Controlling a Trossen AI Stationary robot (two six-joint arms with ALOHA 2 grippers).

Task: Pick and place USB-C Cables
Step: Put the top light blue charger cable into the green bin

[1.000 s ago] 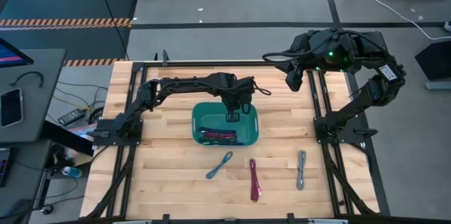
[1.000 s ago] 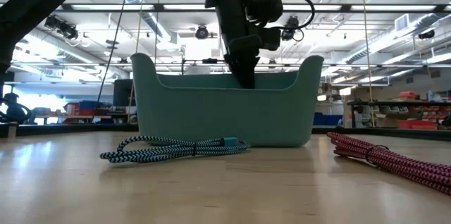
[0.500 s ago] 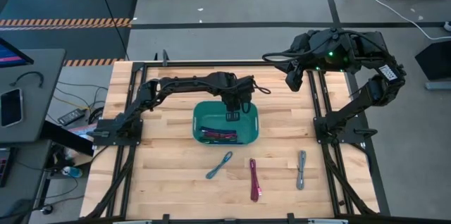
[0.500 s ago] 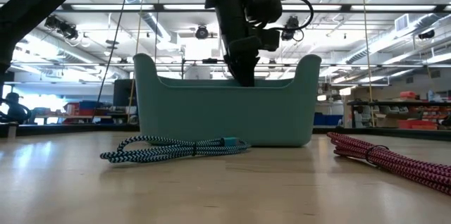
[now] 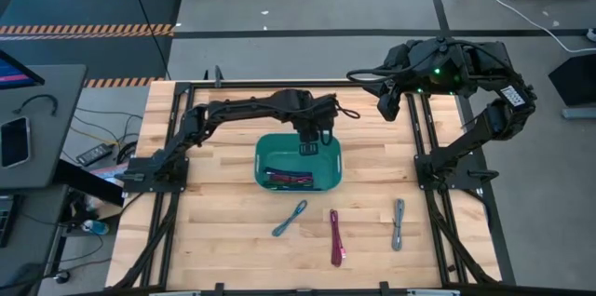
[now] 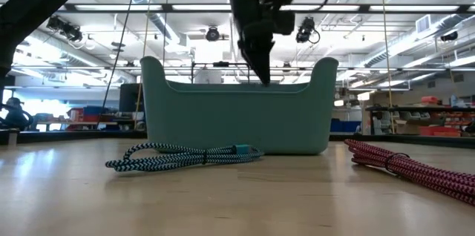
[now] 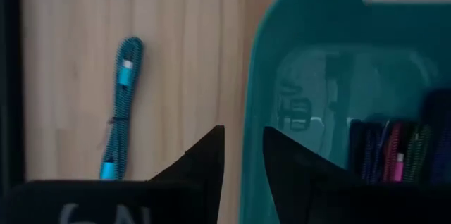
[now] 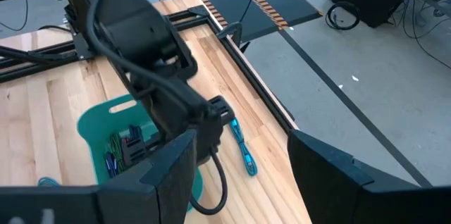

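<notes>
A teal bin (image 5: pixel 298 161) stands mid-table and holds several coloured cable bundles (image 5: pixel 289 179), also seen in the left wrist view (image 7: pixel 394 153). Three more cables lie flat on the wood near the near edge: a cyan one (image 5: pixel 290 219) (image 6: pixel 185 156) (image 7: pixel 120 111), a magenta one (image 5: pixel 335 236) (image 6: pixel 408 168) and a grey one (image 5: pixel 398 223). My left gripper (image 5: pixel 310 147) (image 6: pixel 263 80) (image 7: pixel 244 139) hangs over the bin's far rim, fingers pointing down, narrowly open and empty. My right gripper (image 5: pixel 386 110) (image 8: pixel 241 139) waits half open above the far right of the table.
The bin's walls (image 6: pixel 237 121) rise right under my left fingertips. Black frame rails (image 5: pixel 424 147) run along the table's sides. Bare wood lies left and right of the bin and between the three loose cables.
My left gripper has risen out of the bin, from inside it to about the height of its rim, and shifted slightly toward the table's far edge. The cables on the table have stayed put.
</notes>
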